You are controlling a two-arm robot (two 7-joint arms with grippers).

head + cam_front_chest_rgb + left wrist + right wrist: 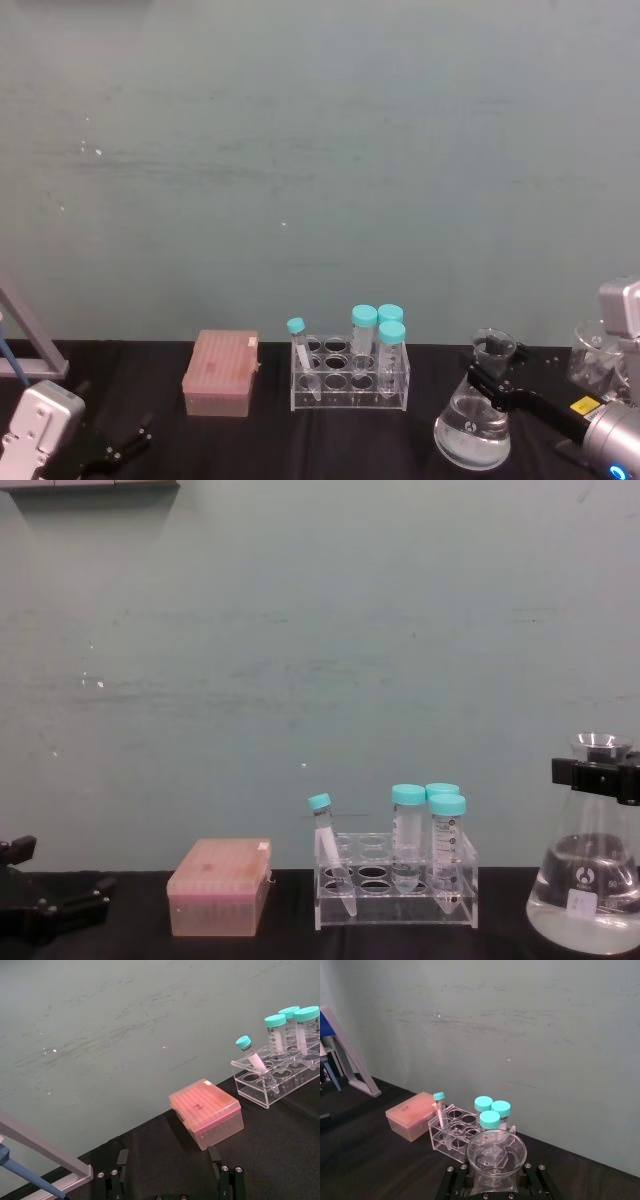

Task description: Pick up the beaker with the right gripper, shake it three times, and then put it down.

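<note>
One beaker [473, 428], four teal-capped tubes [364, 332], one clear rack [350, 398], one pink box [221, 372].

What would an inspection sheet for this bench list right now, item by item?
Surface: black table, no spills seen.
Job's things: beaker, upright at the table's right, clear liquid in its wide base.
Clutter: pink box; clear rack beside it holding four teal-capped tubes, one of them small and leaning.
Grippers: right gripper, fingers closed on the beaker's neck; left gripper, low at the table's left, fingers open, holding nothing.
Cables: nothing seen.
Surroundings: teal wall behind the table; grey slanted frame at the far left.
</note>
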